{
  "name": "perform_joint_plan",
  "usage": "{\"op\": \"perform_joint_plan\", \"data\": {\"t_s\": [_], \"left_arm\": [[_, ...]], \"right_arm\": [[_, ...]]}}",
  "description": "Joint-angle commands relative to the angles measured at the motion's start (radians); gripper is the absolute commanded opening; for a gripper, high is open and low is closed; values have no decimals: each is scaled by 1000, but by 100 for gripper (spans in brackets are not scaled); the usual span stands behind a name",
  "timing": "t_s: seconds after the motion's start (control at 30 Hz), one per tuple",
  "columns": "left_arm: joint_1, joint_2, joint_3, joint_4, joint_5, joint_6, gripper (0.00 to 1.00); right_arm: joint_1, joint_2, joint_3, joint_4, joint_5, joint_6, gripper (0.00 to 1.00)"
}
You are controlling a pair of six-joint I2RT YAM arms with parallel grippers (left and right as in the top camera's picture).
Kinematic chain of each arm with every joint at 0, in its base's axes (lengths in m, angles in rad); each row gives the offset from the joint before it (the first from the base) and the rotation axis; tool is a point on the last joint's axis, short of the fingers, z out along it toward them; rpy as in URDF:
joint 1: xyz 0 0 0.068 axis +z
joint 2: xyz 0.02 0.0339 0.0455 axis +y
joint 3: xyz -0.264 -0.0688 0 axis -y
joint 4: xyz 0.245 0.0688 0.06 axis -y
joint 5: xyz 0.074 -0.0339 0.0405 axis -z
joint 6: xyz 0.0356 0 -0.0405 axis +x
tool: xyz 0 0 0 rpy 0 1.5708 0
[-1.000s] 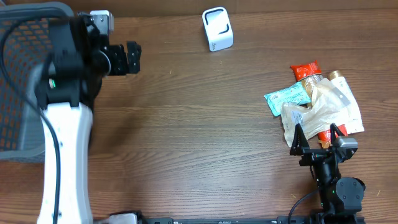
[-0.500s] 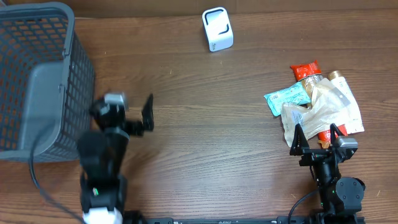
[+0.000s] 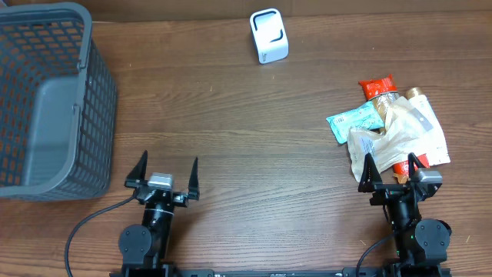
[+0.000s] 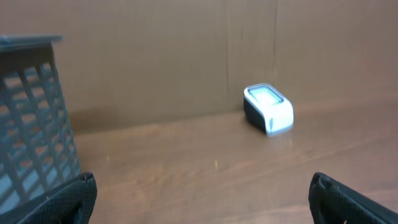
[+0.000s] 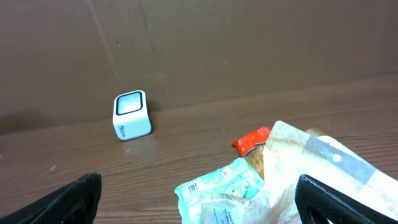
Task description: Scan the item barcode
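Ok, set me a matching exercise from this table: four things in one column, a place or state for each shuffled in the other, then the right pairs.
Things:
1. grey basket
2. white scanner
3. teal packet
4. left gripper

Places or states, as the overhead view shows them:
A. open and empty
B. right side
C. far left
D. back, centre

Pairs: 1-C, 2-D, 3-B, 4-A
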Motion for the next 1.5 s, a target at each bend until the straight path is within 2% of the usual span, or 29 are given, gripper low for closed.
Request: {"op": "perform_joint_plan", "data": {"t_s": [0.0, 0.1, 1.47], "left_arm": [[-6, -68, -14, -86, -37, 96, 100], [-7, -98, -14, -199, -39, 95, 100], [-7, -95, -14, -192, -35, 89, 100]], "right_arm": [[-4, -10, -10, 7, 1, 3, 100], [-4, -10, -10, 7, 1, 3, 100], [-4, -10, -10, 7, 1, 3, 100]]}}
